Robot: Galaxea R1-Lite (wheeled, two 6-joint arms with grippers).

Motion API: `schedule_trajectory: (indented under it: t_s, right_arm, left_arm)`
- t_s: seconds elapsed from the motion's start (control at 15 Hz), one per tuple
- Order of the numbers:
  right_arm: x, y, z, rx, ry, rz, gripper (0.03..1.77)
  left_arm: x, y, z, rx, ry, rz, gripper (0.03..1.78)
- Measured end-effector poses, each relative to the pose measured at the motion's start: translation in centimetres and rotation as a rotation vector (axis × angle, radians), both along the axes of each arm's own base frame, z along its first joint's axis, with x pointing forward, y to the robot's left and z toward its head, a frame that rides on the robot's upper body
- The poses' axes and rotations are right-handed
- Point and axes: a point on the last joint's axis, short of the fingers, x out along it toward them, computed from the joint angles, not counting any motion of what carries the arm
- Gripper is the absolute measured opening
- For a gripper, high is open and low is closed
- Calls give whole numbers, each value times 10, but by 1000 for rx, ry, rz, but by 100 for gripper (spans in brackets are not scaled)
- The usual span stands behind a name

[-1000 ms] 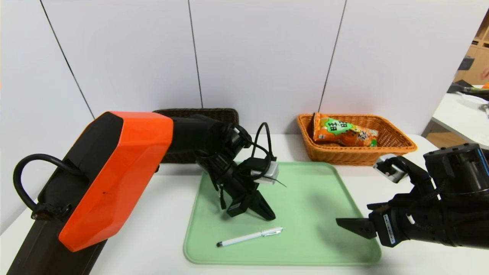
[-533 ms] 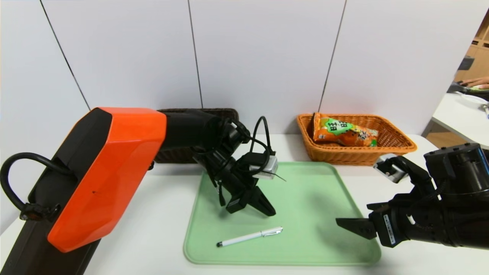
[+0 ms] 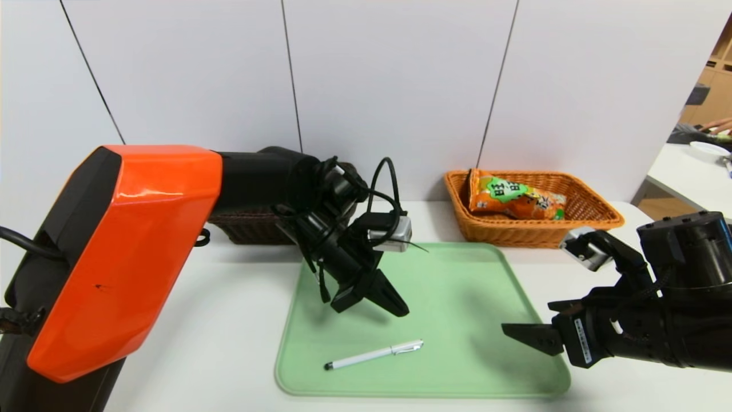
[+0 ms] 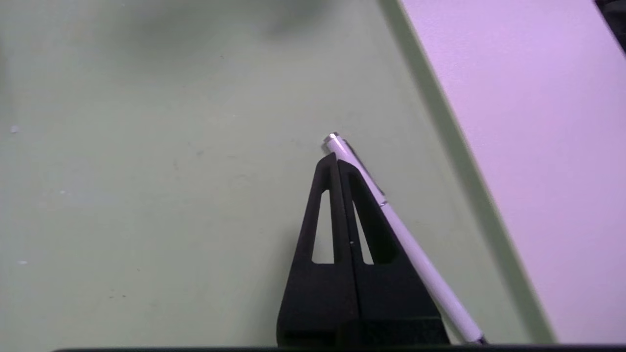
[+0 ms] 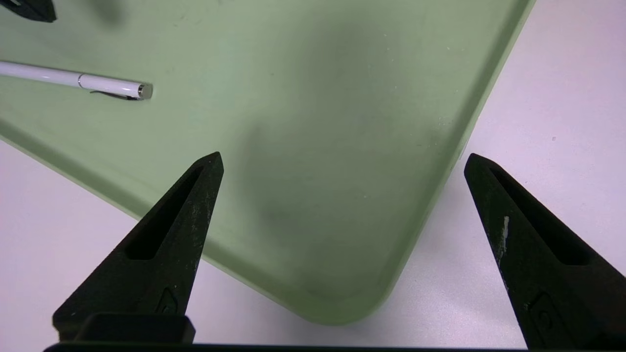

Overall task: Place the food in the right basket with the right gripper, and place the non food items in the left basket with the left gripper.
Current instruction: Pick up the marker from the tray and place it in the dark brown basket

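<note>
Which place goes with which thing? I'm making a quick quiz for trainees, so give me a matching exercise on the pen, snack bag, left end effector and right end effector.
Things:
1. pen
2. snack bag
3. left end effector
4. right end effector

Places or states:
A. shut, above the tray
B. lying on the green tray
C. open, over the tray's corner
D. in the orange-tan basket

Pairs: 1-B, 2-D, 3-A, 4-C

Plenty of bare tray (image 3: pixel 474 297) is left around the pen (image 3: pixel 374 355) near its front edge. The dark left basket (image 3: pixel 251 226) at the table's (image 3: pixel 217 343) back edge is mostly blocked by the left gripper (image 3: pixel 394 306)'s arm.
</note>
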Motion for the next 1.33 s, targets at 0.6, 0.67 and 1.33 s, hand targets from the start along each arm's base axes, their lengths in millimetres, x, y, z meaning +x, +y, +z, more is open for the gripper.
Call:
schedule_trajectory:
  t_s: [0.6, 0.67, 1.33]
  right_arm:
    - [0, 0, 6, 18, -20, 11, 170]
    - [0, 1, 6, 19, -21, 13, 170]
    - [5, 2, 10, 47, -61, 26, 170]
  left_arm:
    - [-23, 25, 33, 102, 114, 105, 100]
    - [-25, 27, 34, 136, 119, 123, 109]
    - [-54, 11, 52, 430, 218, 483, 153]
